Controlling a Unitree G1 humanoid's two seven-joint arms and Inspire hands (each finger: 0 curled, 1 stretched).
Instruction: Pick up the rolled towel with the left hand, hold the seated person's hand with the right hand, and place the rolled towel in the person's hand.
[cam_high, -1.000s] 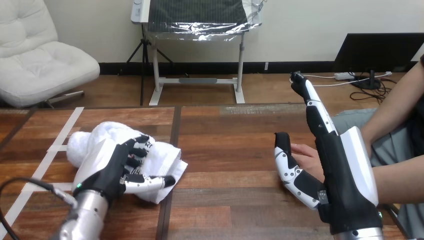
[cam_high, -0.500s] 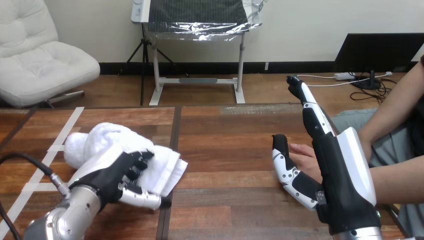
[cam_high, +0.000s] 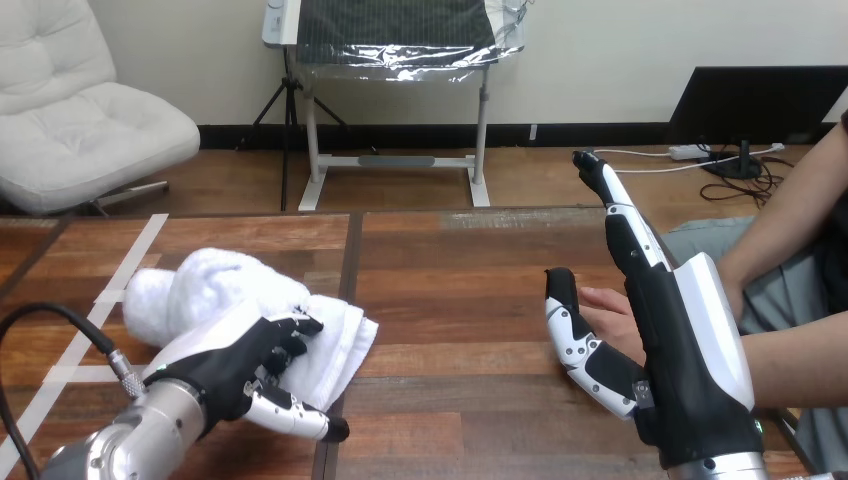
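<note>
Since the earlier frames the left hand (cam_high: 235, 365) has come nearer and slightly to the right, and its forearm now slants in more from the near left corner. The rolled towel (cam_high: 205, 290) has turned a little with it, but it is not lifted: it rests on the table (cam_high: 460, 280), at the left side, with its loose flap spread to the right. The right hand (cam_high: 690, 350) has hardly changed its place.

The fingers of the left hand are curled onto the near edge of the towel, while the thumb is stretched out to the near right along the wood and does not close against the cloth. I judge this grip as begun but not complete.

At the right, the right hand stands on its edge, fingers straight and pointing far, thumb spread to the left. The person's hand (cam_high: 608, 312) lies on the table between this thumb and the palm. Nothing is curled round it, and I cannot tell if the two are touching.

So the task is at its first part. No step looks finished: the towel must be raised, the person's hand must be taken, and the towel must cross the table to the right, well apart from where it is now.
</note>
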